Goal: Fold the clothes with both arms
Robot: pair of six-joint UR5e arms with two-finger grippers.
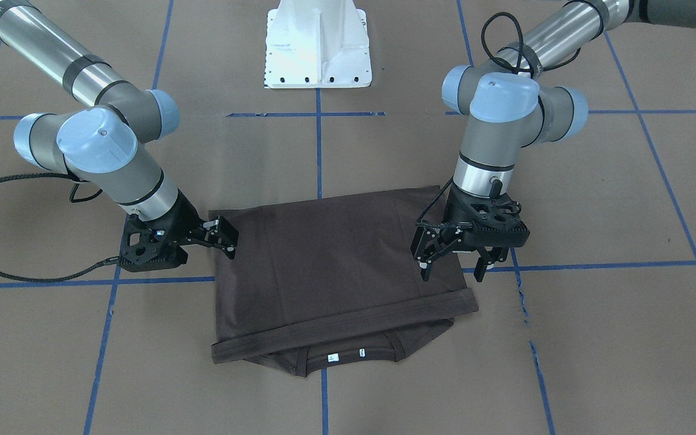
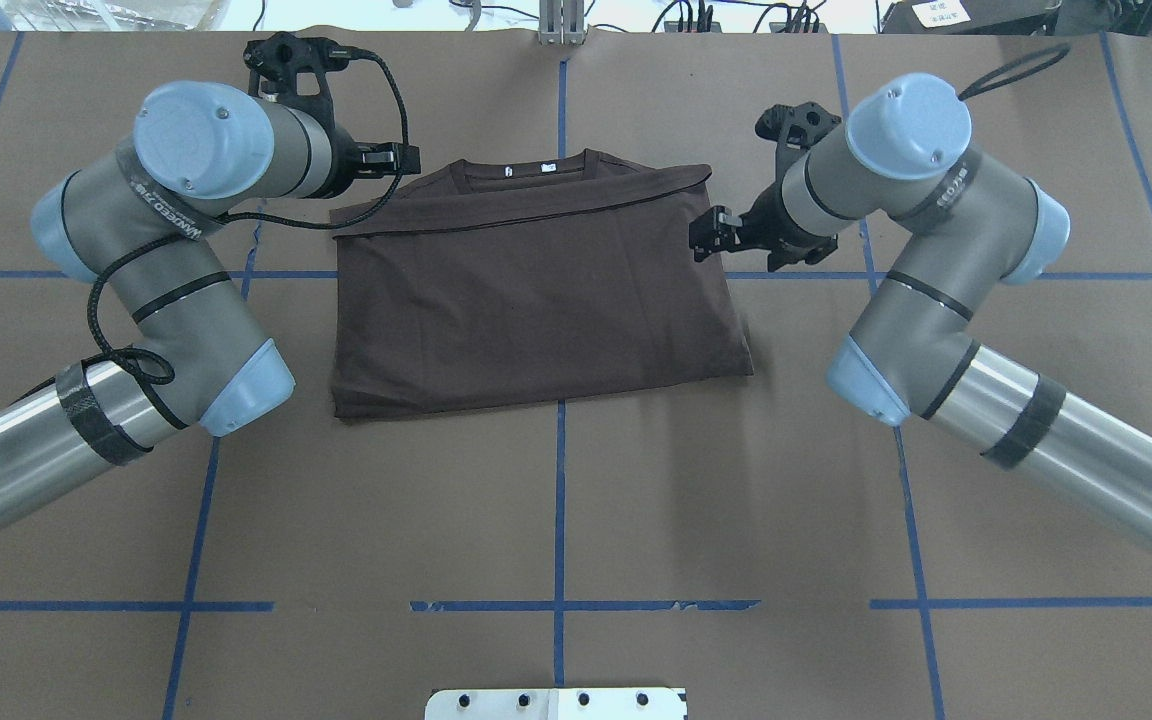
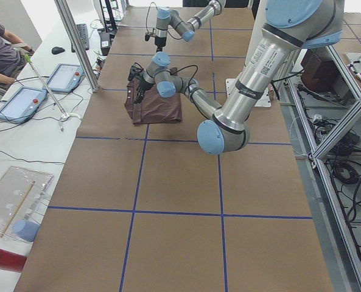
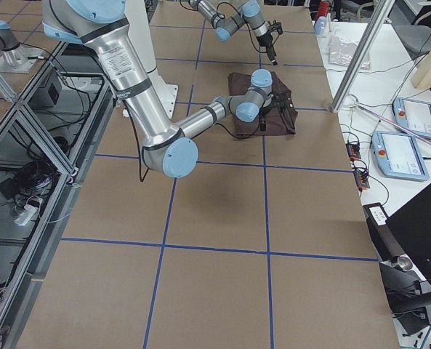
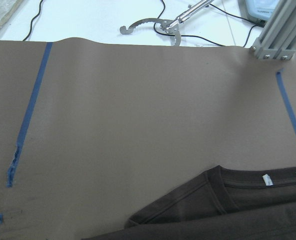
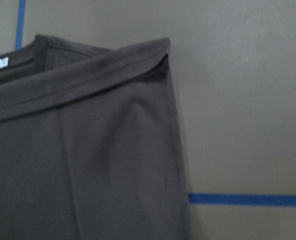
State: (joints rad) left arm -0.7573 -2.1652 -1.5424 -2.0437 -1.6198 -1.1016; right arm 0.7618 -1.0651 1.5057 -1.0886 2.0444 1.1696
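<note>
The dark brown T-shirt (image 1: pixel 336 260) (image 2: pixel 536 290) lies flat on the brown table, folded in half with its hem band just short of the collar. White neck tags (image 1: pixel 333 357) show at the collar. My left gripper (image 1: pixel 452 270) (image 2: pixel 388 160) hovers open at the shirt's corner near the collar, holding nothing. My right gripper (image 1: pixel 227 240) (image 2: pixel 708 234) sits at the opposite side edge, fingers apart and off the cloth. The left wrist view shows the collar corner of the shirt (image 5: pixel 227 210). The right wrist view shows the shirt's folded corner (image 6: pixel 88 150). Neither wrist view shows fingers.
The white pedestal base (image 1: pixel 318 48) stands at the robot's side of the table. Blue tape lines (image 2: pixel 560 500) grid the brown surface. Beyond the far edge is a white bench with tablets (image 3: pixel 19 100), cables, an aluminium post (image 3: pixel 77 42) and a seated person (image 3: pixel 0 52).
</note>
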